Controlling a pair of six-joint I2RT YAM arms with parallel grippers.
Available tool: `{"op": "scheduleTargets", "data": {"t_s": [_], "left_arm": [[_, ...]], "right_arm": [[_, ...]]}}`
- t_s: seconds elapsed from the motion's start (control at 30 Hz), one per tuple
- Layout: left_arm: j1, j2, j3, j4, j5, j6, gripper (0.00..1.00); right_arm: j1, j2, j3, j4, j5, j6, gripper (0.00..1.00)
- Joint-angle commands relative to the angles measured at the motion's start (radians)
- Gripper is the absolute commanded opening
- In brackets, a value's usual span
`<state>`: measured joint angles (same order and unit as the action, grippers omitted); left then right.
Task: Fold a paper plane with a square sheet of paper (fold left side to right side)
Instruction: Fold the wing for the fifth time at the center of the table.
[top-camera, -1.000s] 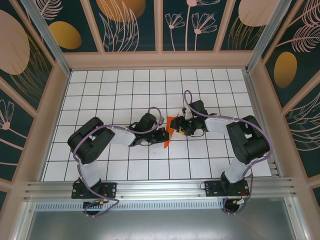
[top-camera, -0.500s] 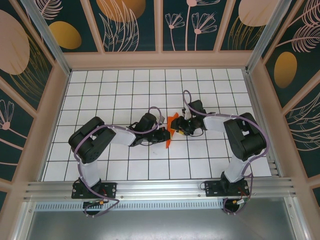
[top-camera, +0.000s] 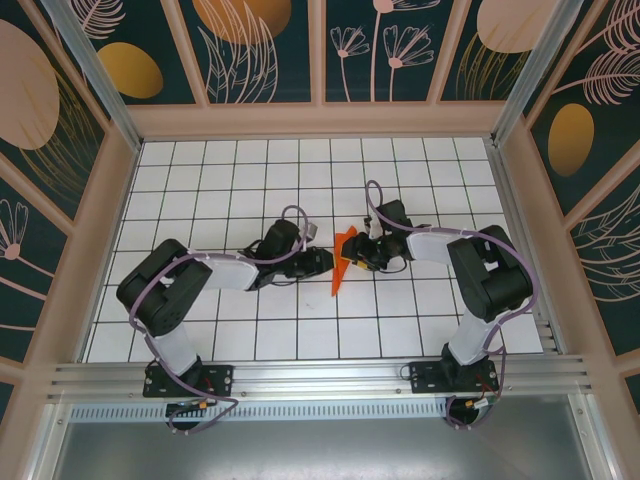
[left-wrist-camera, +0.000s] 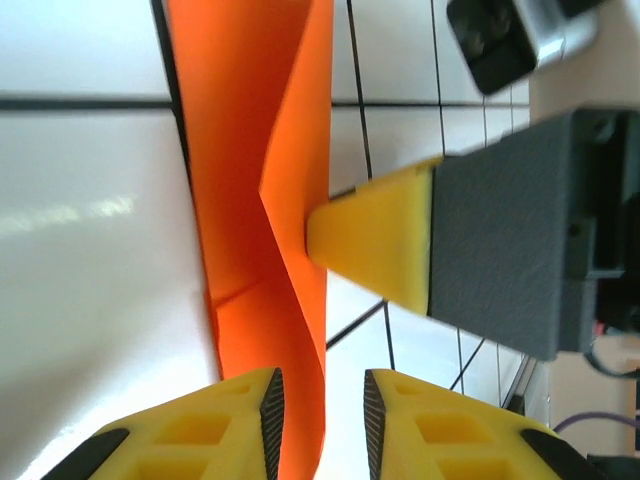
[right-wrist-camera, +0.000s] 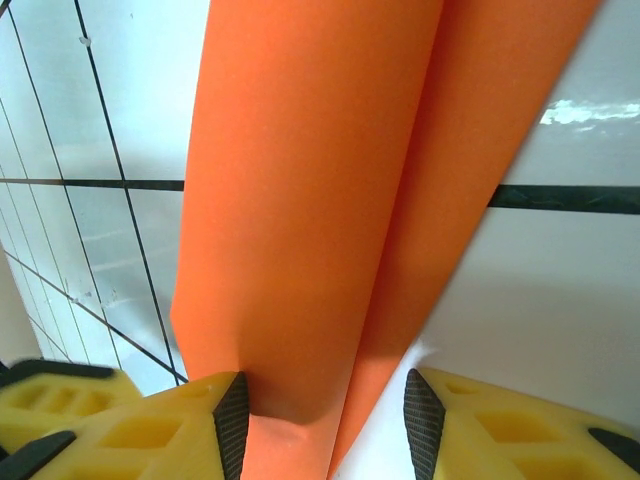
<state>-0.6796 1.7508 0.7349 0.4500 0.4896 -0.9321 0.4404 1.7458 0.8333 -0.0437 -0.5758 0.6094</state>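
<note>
The counter (top-camera: 250, 170) is white with black lines that make squares. From above, the orange paper (top-camera: 341, 268) is near the middle of the counter, between the 2 arms. It is folded into a long, thin shape. Its wide end is at the top and its pointy end aims at the bottom of the picture.

The left claw (top-camera: 322, 262) is just to the left of the paper. The right claw (top-camera: 357, 252) is just to the right of it, by the wide end.

In the left wrist view, the left claw (left-wrist-camera: 322, 425) is at the bottom of the picture. Its 2 yellow fingers are apart. The orange paper (left-wrist-camera: 240, 150) runs from the top of the picture down into the gap. It is right by the finger on the left, and there is a space before the finger on the right. This claw has let go. A yellow fingertip (left-wrist-camera: 375, 250) of the other claw comes in from the right and touches the edge of the paper.

In the right wrist view, the right claw (right-wrist-camera: 325, 425) is at the bottom, and the orange paper (right-wrist-camera: 310, 180) comes down between its 2 fingers. The paper touches the pad on the left. I cannot tell if this claw is squeezing the paper or just sitting around it.
</note>
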Motion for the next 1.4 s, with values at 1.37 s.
{"op": "scheduleTargets", "data": {"t_s": [1.37], "left_arm": [[0.067,0.326,0.399,-0.187,0.094,0.224,0.0]], "right_arm": [[-0.051,-0.093,-0.015,-0.049,0.047,-0.064,0.49]]}}
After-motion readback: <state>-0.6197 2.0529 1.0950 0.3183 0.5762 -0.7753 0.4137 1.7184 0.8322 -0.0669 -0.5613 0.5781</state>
